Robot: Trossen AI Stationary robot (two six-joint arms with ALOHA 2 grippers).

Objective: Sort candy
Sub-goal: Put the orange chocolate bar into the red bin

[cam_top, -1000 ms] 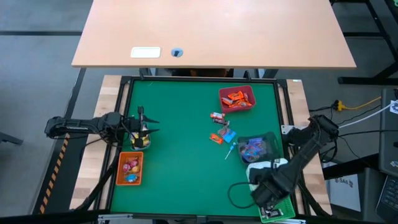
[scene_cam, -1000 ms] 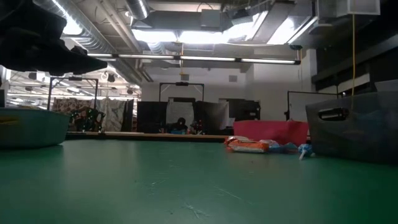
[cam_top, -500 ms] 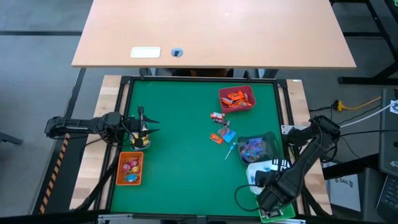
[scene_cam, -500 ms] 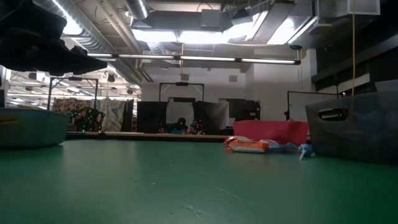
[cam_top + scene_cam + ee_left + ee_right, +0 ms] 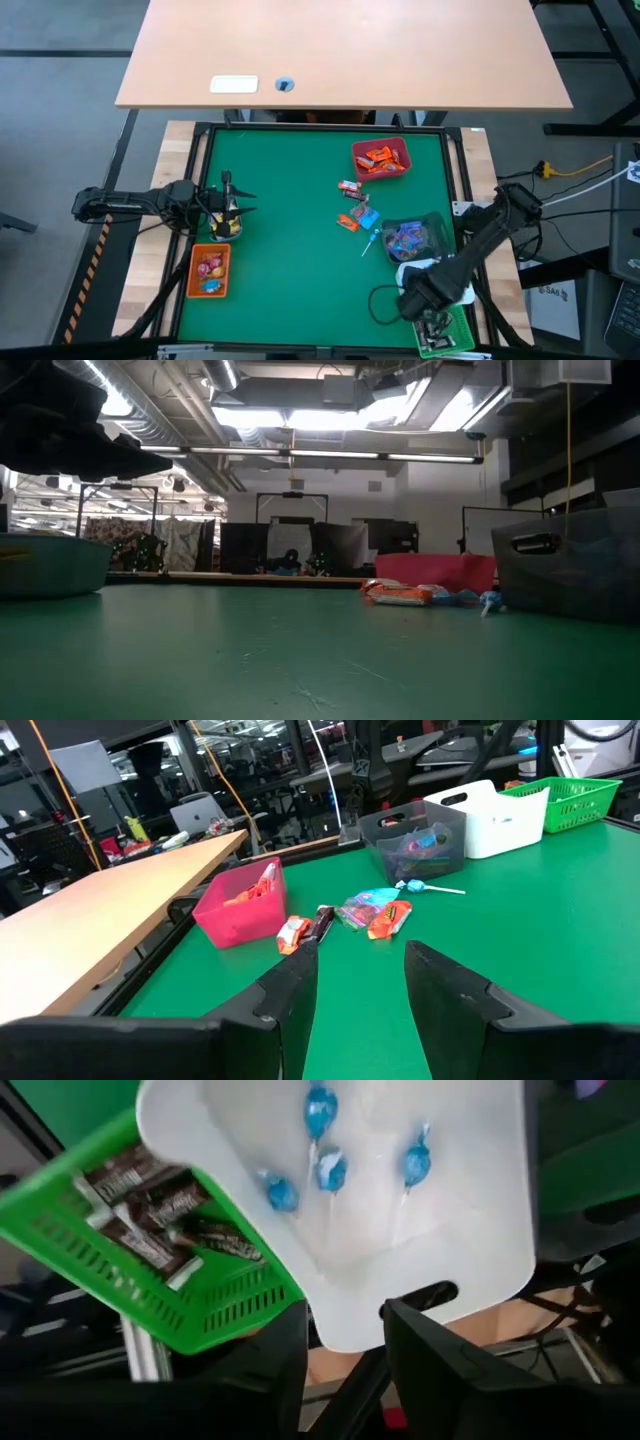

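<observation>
Right gripper (image 5: 432, 322) poised at the near right corner of the green table (image 5: 300, 250), above the green basket (image 5: 150, 1270) and the white bin (image 5: 380, 1210); fingers (image 5: 440, 1370) parted, with nothing between them. Directly beneath the fingers — dark brown candy bars (image 5: 150, 1210) lying in the green basket; just beside them, four blue-wrapped lollipops (image 5: 330, 1170) on the floor of the white bin. Beyond this gripper, toward the table's middle, a clear dark bin (image 5: 415, 238) holding blue and purple sweets.

Left gripper (image 5: 230, 207) held level over the table's left side, above a small round container (image 5: 226, 228); fingers (image 5: 290, 990) apart and holding nothing. Ahead of the left fingers, well apart from them — a loose cluster of candy (image 5: 350, 915) on the green surface: orange-red and dark wrappers, a blue one, and a blue lollipop (image 5: 425, 888) lying on its side. Just beside that cluster, a red bin (image 5: 240, 905) with orange-red sweets inside. Nearer than the left gripper, an orange bin (image 5: 210, 270) with pink, yellow and blue sweets.
</observation>
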